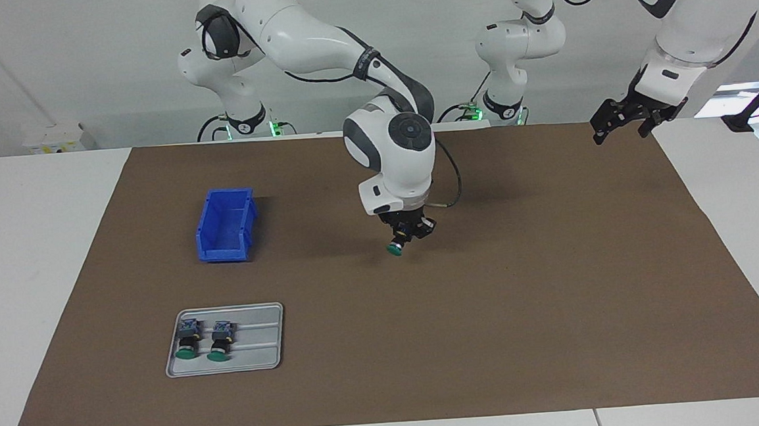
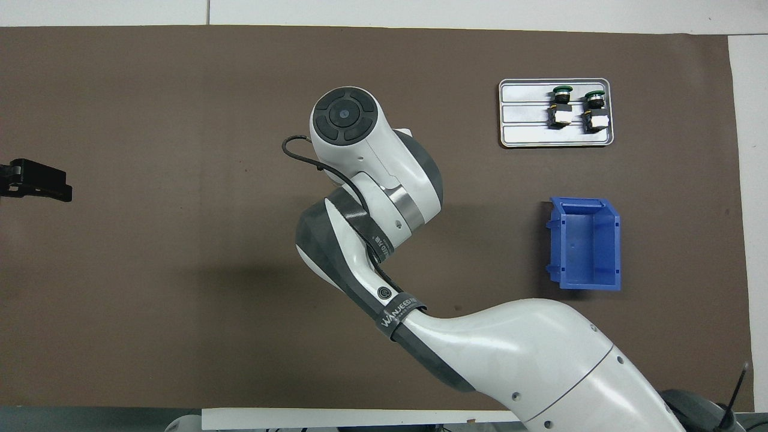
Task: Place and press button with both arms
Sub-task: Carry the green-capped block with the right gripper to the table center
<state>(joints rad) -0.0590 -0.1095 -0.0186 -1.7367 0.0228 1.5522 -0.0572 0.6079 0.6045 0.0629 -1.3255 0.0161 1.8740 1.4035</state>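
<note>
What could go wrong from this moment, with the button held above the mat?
1. The right gripper holds the button with its green cap pointing down over the bare brown mat. Set down like that, it may tip over or land unpressable.
2. The grip looks to be on the rear block only, so the button might slip or rotate.
3. The left gripper waits open at the mat's edge, so pressing needs a long reach.

Two buttons point(image 1: 203, 340) on tray point(image 1: 260, 355)
</note>
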